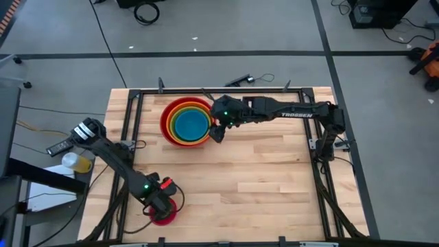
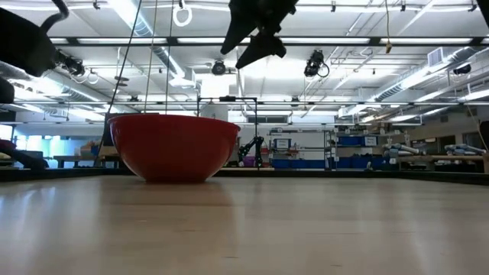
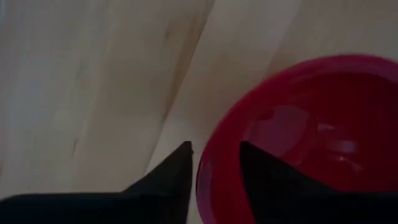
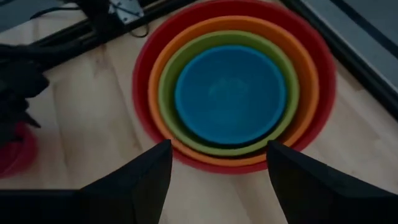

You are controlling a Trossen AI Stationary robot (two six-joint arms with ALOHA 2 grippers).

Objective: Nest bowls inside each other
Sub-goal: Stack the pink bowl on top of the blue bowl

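Observation:
Four bowls sit nested at the table's far middle: red (image 4: pixel 326 81) outermost, then orange (image 4: pixel 309 74), green (image 4: pixel 166 87) and blue (image 4: pixel 230 93) innermost. In the low view only the red bowl (image 2: pixel 174 145) shows, standing on its base. My right gripper (image 4: pixel 217 146) hangs open above the stack's right rim, touching nothing. The small magenta-pink bowl (image 3: pixel 311 124) stands upright near the table's front left corner. My left gripper (image 3: pixel 216 149) points down over it, open, with one finger outside its rim and one inside. My left gripper comes from above and straddles the pink bowl's rim (image 3: pixel 208 155), one finger inside the bowl and one outside. A gap shows beside the rim, and I cannot tell whether either finger touches it. The bowl rests on the table.
Black frame rails (image 1: pixel 137 103) run along the table's edges. A yellowish bottle (image 1: pixel 77 162) stands off the table's left side. Bare wood (image 1: pixel 274 185) spreads over the table's middle and right.

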